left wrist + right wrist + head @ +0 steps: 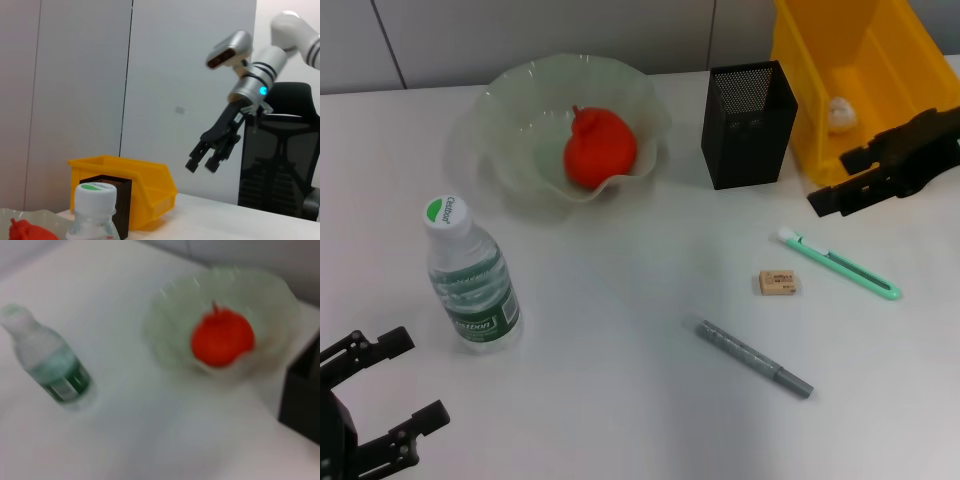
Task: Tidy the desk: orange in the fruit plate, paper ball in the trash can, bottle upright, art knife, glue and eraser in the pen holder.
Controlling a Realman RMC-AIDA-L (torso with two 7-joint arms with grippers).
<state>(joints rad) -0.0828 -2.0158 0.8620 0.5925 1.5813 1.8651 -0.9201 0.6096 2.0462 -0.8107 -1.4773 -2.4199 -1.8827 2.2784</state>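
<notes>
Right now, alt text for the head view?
White desk: orange in the fruit plate, bottle upright, paper ball in the yellow bin. Eraser, art knife and grey glue pen lie loose before the pen holder.

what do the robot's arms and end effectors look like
Both end effectors are black, skeletal two-finger claws with open linkage frames: the left end effector and the right end effector. In the left wrist view the right end effector hangs from a silver wrist with black bands and a glowing blue light, on a glossy white arm, with a grey camera module mounted beside it.
</notes>
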